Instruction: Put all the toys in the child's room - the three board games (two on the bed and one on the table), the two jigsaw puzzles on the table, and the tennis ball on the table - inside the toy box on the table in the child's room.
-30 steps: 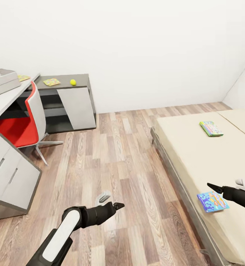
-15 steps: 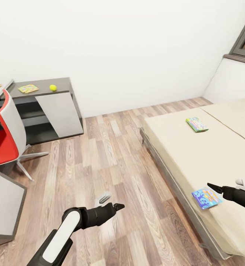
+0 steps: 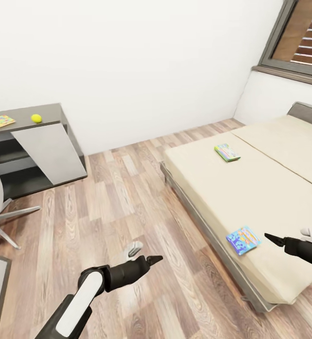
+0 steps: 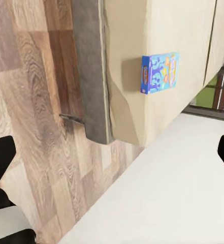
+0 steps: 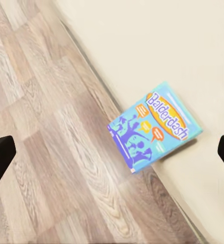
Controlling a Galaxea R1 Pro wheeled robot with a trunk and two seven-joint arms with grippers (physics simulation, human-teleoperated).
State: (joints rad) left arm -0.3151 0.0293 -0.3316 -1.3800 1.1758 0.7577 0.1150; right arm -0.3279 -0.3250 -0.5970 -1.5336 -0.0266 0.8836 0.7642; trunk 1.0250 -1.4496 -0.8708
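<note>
Two board games lie on the bed (image 3: pixel 269 188): the blue "Balderdash" box (image 3: pixel 243 240) near the bed's front edge and a green-edged box (image 3: pixel 227 152) farther back. My right gripper (image 3: pixel 270 237) hovers open just right of the Balderdash box (image 5: pixel 155 127), which lies below and between its fingertips (image 5: pixel 1 152). My left gripper (image 3: pixel 155 258) hangs open over the floor; its wrist view shows the same blue box (image 4: pixel 160 72) on the bed's corner. The tennis ball (image 3: pixel 36 118) and one jigsaw puzzle (image 3: pixel 0 121) rest on the table's dark side part (image 3: pixel 47 113). The toy box is out of view.
Wood-plank floor (image 3: pixel 118 197) stretches between the side table and the bed. A chair's metal legs (image 3: pixel 10 221) stand at the far left. The bed's grey frame edge (image 3: pixel 198 221) runs diagonally. A window (image 3: pixel 302 37) sits above the bed at the back right.
The camera has turned right: the desk, the red chair and the toy box have slid out on the left, a window has come in. Both arms keep their pose.
</note>
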